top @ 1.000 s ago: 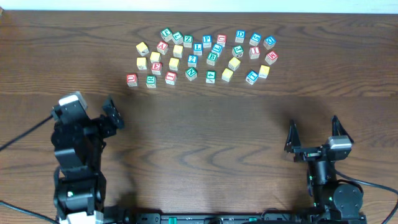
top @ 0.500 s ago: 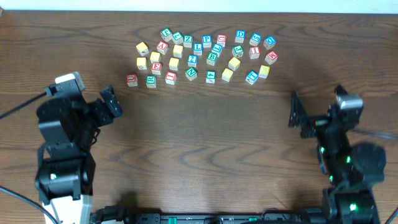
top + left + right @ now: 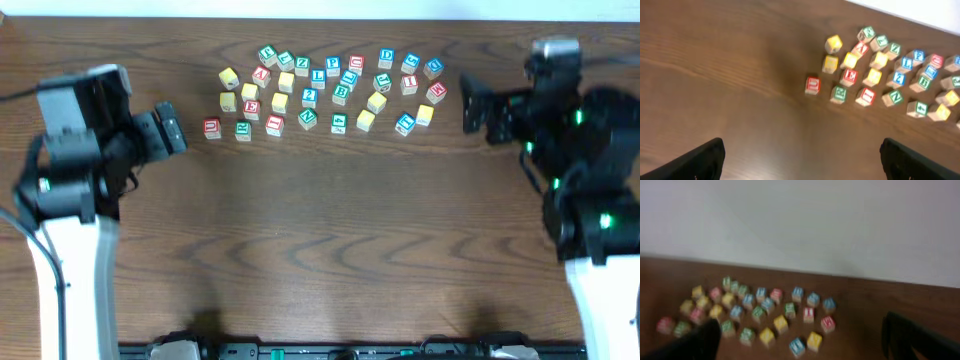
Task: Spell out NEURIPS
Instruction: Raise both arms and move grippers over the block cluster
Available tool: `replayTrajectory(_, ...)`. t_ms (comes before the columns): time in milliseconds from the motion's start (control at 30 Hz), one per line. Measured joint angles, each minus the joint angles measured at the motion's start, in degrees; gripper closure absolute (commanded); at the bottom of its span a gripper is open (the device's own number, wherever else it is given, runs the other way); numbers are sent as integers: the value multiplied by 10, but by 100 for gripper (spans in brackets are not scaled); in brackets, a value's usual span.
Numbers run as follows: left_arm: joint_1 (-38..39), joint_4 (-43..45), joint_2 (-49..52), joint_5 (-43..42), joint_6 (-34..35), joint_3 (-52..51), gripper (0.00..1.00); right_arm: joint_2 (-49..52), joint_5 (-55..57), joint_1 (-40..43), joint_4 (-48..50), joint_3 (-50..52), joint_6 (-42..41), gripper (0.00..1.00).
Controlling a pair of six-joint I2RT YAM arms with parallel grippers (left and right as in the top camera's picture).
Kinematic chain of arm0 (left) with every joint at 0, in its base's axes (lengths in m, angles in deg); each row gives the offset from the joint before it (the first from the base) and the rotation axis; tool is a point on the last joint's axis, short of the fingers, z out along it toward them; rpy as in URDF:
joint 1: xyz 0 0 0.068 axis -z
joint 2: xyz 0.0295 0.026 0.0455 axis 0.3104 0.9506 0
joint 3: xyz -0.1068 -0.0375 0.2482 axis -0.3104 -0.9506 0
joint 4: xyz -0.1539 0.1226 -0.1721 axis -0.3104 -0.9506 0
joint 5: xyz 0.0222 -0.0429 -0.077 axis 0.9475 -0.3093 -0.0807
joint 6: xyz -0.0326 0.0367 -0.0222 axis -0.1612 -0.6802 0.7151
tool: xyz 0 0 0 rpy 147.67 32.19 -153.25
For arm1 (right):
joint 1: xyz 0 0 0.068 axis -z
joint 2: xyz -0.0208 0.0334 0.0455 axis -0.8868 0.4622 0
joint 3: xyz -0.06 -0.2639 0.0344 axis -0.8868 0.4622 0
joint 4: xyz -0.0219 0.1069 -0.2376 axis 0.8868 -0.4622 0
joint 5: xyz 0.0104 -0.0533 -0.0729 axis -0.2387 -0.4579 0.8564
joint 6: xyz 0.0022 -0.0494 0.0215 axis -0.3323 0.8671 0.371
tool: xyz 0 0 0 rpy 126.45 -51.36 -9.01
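Two grippers noted. About thirty alphabet cubes (image 3: 318, 77) counted, some eight plain yellow on top. Cubes: small, pale wood, letters in green, red, blue. Found in loose cluster at far centre of counter (image 3: 320, 240); no word laid out. Left gripper (image 3: 172, 128) and right gripper (image 3: 468, 105) spread wide, nothing held. Against earlier frame: both grippers advanced level with cluster; cubes unshifted.

Top-down overhead, wrist views oblique, apparently sharing cubes (image 3: 309, 97)
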Motion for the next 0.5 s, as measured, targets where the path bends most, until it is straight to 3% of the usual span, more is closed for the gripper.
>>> replayTrajectory(300, 0, -108, 148, -30, -13, 179, 2, 188, -48, 3, -134, -228, 9, 1)
replayTrajectory(500, 0, -114, 198, -43, -20, 239, 3, 290, -79, 9, -206, -333, 23, 1)
